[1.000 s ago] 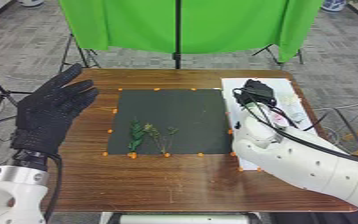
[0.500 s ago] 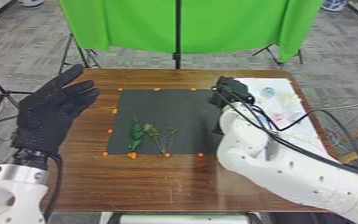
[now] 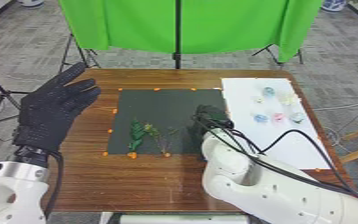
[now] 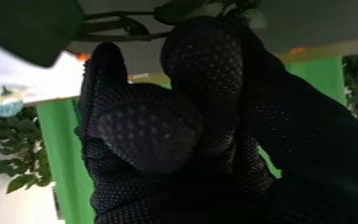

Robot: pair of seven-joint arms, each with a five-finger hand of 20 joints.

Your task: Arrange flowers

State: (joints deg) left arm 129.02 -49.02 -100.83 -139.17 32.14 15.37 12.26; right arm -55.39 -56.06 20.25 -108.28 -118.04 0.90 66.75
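Note:
My right hand (image 3: 213,122) is over the right part of the dark mat (image 3: 171,105). In the right wrist view that hand (image 4: 149,130) has its fingers curled, with a leafy stem (image 4: 113,30) at their tips; the grip itself is mostly hidden. Green sprigs (image 3: 137,135) and thin yellowish stems (image 3: 164,140) lie on the mat's lower left. Small blue, pink and pale flowers (image 3: 278,118) sit on the white sheet (image 3: 291,145); a pale blue one (image 4: 2,104) stands out in the wrist view. My left hand (image 3: 55,110) is held open at the left.
Orange markers (image 3: 132,155) dot the mat's edges on the brown table (image 3: 140,185). A green cloth (image 3: 238,30) on a stand hangs behind the table. Black cables (image 3: 282,155) loop along the right arm.
The right hand has moved from the white sheet left and nearer, to the mat's right side, uncovering the flowers on the sheet. The left hand is nearly unchanged.

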